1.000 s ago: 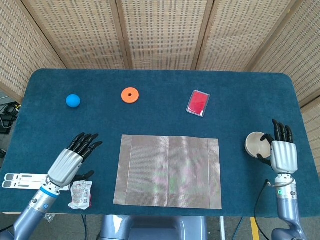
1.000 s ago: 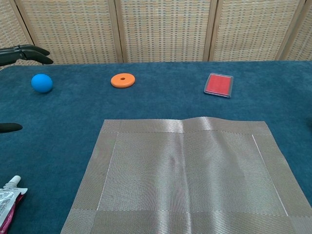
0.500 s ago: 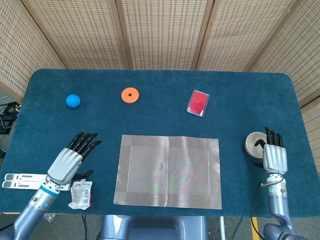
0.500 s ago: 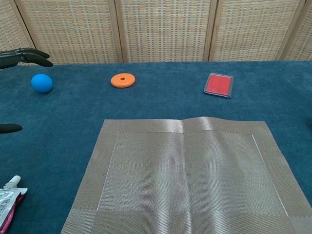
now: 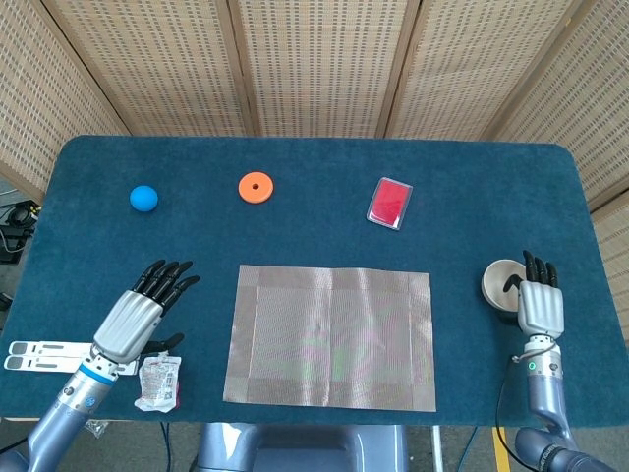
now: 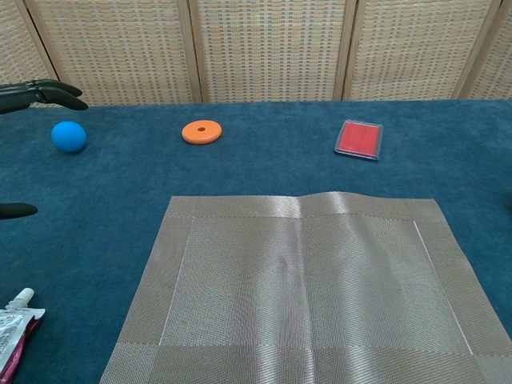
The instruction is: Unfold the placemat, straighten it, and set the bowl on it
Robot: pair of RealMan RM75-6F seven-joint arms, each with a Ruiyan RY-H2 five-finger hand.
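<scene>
Item: placemat [image 5: 331, 337]. I find it unfolded and lying flat near the front edge of the blue table [image 5: 314, 162], edges roughly square to me; a faint raised crease runs down its middle in the chest view. Unfolding and straightening look done.

Item: bowl [image 5: 499, 282]. It sits on the bare cloth, well apart from the mat's right edge, rim up. Not yet moved.

Item: right hand [image 5: 540, 305]. Over the last second I have drawn it back toward me and lowered it; the fingers, spread and standing tall beside the bowl a second ago, now show shorter and closer together, with the thumb hooked at the near rim. It lies against the bowl, but I cannot tell whether it has closed on it.

Item: left hand [image 5: 138, 317]. Unchanged: empty, fingers apart and extended, hovering left of the mat.

Item: clutter. Blue ball [image 5: 143, 199], orange ring [image 5: 256, 187] and red box [image 5: 390, 203] along the far side; a crumpled packet [image 5: 159, 382] by the left hand. None has shifted.

Assessment: my shift at the right marks the start of the bowl pickup. I judge the next need is a firm hold on the rim before carrying it left onto the mat.
</scene>
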